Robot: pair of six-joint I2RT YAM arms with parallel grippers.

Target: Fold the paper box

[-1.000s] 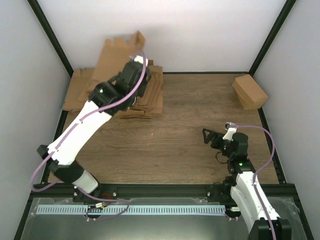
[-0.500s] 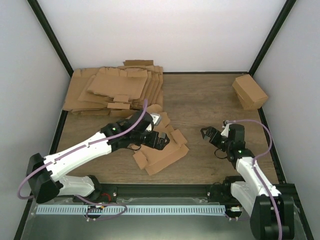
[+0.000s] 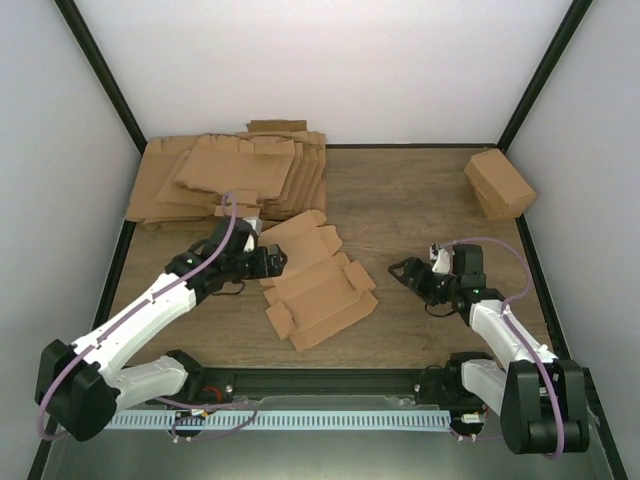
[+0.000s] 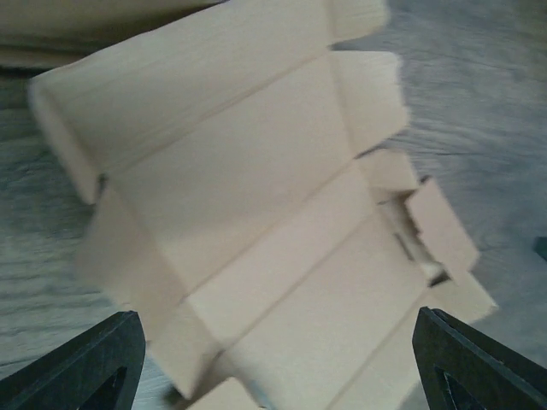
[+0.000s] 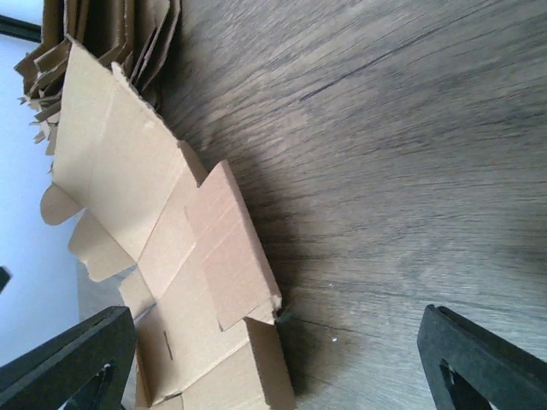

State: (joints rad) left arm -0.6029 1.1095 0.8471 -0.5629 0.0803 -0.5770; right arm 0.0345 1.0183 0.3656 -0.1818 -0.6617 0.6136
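Paper box [image 3: 318, 288], flat brown die-cut cardboard sheet, lies unfolded on tabletop [image 3: 420, 200] between both arms for folding, left gripper [image 3: 276, 262] and right gripper [image 3: 399, 270] jaws wide open, empty.

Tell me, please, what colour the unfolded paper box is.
The paper box is plain light brown, with no print; the left wrist view shows it best.

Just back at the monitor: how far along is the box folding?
Done: one sheet lies flat mid-table, apart from the pile. In hand: nothing; left gripper open at its edge, right gripper open, apart. Left: all the folding.
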